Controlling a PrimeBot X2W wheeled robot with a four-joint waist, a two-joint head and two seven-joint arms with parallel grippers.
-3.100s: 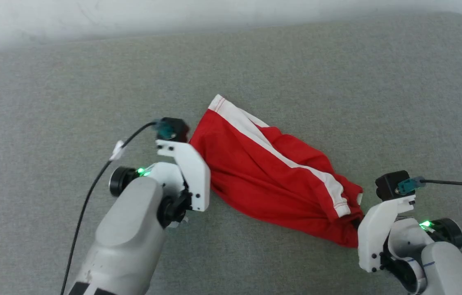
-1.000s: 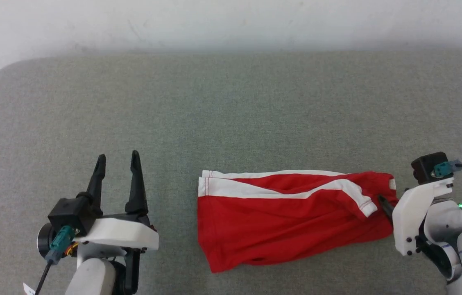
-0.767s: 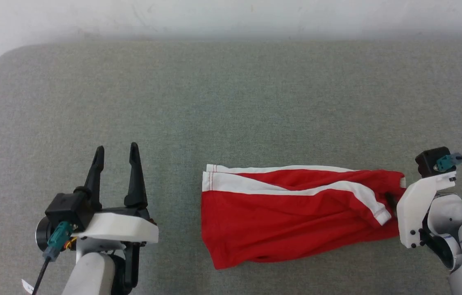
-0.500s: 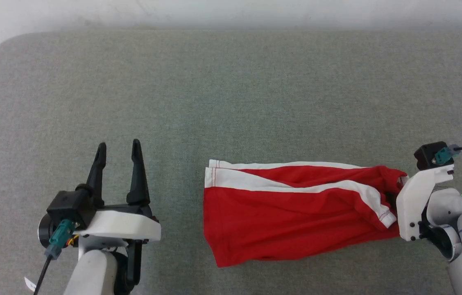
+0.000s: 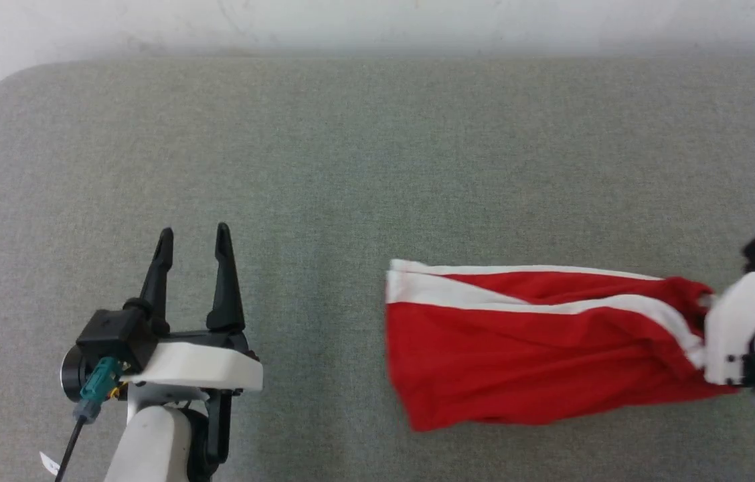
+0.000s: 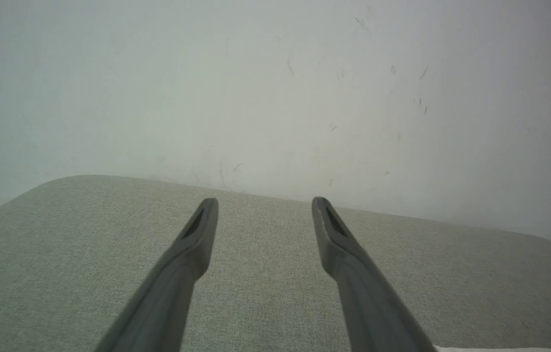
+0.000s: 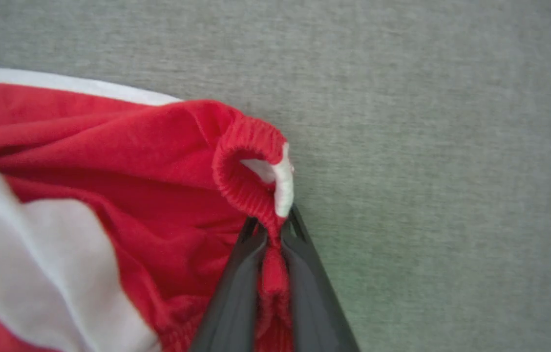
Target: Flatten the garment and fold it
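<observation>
The bright red soft fabric garment (image 5: 525, 361) with a broad white stripe lies stretched out on the grey-green woven surface (image 5: 351, 167), in the right half of the head view. Its white-edged hem end points toward the middle and its other end is drawn into a bunch at the far right. There the right gripper (image 7: 270, 230) has its two long dark fingers pressed together on the garment's ribbed, gathered red edge (image 7: 243, 161), pinching a fold of it between the tips. A small white tab (image 7: 283, 181) sits on that edge just above the fingertips. The fabric is creased near the grip and smoother toward the hem. The left gripper (image 5: 193, 241) rests well apart from the garment at the lower left, its fingers spread wide with nothing between them, pointing toward the scuffed white wall (image 6: 275, 88)
</observation>
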